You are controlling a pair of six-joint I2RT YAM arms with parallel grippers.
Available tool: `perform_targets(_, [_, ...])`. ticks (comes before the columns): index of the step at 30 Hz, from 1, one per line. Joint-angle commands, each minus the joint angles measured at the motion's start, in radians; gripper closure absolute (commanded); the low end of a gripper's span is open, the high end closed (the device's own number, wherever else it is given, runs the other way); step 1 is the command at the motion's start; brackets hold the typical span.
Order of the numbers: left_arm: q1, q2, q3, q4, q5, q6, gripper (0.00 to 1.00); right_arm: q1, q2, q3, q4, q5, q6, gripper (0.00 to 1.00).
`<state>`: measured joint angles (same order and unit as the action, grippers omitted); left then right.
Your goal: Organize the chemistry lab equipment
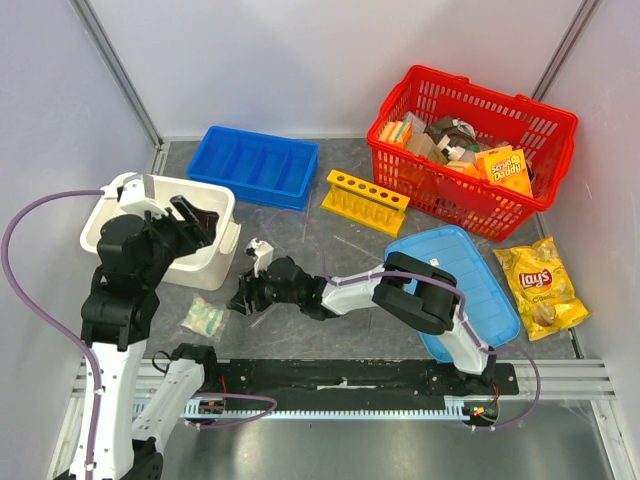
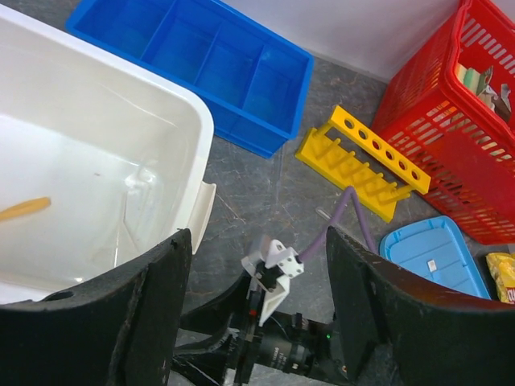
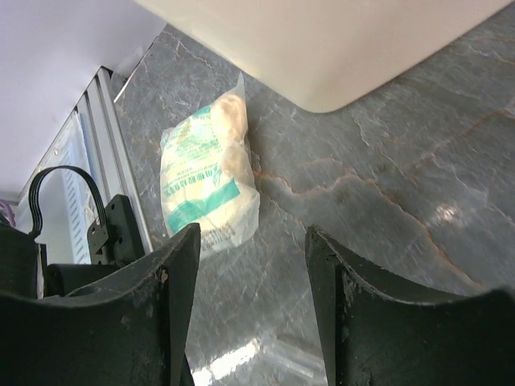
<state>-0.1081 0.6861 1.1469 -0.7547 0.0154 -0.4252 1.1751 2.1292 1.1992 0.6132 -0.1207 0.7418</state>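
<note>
The yellow test-tube rack (image 1: 365,203) (image 2: 366,161) lies on the table beside the red basket. A small clear bag (image 1: 205,318) (image 3: 209,173) with green-and-white print lies in front of the white bin (image 1: 115,235) (image 2: 121,104). My right gripper (image 1: 241,297) (image 3: 251,237) is low over the table just right of the bag, open, with only bare table between its fingers. My left gripper (image 1: 195,222) (image 2: 257,237) hangs open and empty over the bin's right rim. A tan stick-like piece (image 2: 24,208) lies inside the bin, next to faint clear tubes (image 2: 133,217).
A blue divided tray (image 1: 255,165) sits behind the bin. The red basket (image 1: 520,215) of boxes and sponge packs stands at back right. A blue lid (image 1: 470,270) lies under the right arm, with a yellow chip bag (image 1: 540,290) to its right.
</note>
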Motion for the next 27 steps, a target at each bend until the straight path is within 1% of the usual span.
perform_targets(1, [0.001, -0.005, -0.016, 0.014, 0.043, 0.002, 0.27, 0.012, 0.066, 0.111, -0.003, -0.011, -0.01, 0.39])
perform_targets(10, [0.001, -0.005, -0.026, 0.015, 0.037, 0.003, 0.27, 0.038, 0.162, 0.214, -0.076, -0.005, -0.013, 0.42])
perform_targets(16, [0.002, 0.004, -0.035, 0.022, 0.021, 0.003, 0.27, 0.052, 0.192, 0.238, -0.082, -0.008, -0.007, 0.45])
perform_targets(17, [0.001, 0.004, -0.036, 0.022, 0.021, 0.003, 0.27, 0.052, 0.193, 0.237, -0.079, -0.008, -0.005, 0.47])
perform_targets(18, [0.001, 0.004, -0.038, 0.022, 0.018, 0.003, 0.27, 0.052, 0.189, 0.234, -0.076, -0.007, -0.005, 0.52])
perform_targets(20, [0.001, 0.006, -0.038, 0.022, 0.017, 0.005, 0.27, 0.054, 0.173, 0.218, -0.063, 0.003, -0.01, 0.68])
perform_targets(22, [0.001, 0.007, -0.035, 0.022, 0.014, 0.008, 0.27, 0.052, 0.149, 0.198, -0.043, 0.006, -0.015, 0.82])
perform_targets(24, [0.002, 0.006, -0.03, 0.022, 0.011, 0.016, 0.28, 0.052, 0.114, 0.177, -0.026, 0.003, -0.018, 0.92])
perform_targets(26, [0.002, 0.004, -0.021, 0.018, 0.011, 0.02, 0.28, 0.052, 0.068, 0.154, -0.012, -0.01, -0.022, 1.0])
perform_targets(27, [0.002, 0.003, -0.015, 0.014, 0.015, 0.022, 0.28, 0.052, 0.036, 0.134, -0.007, -0.014, -0.025, 1.0])
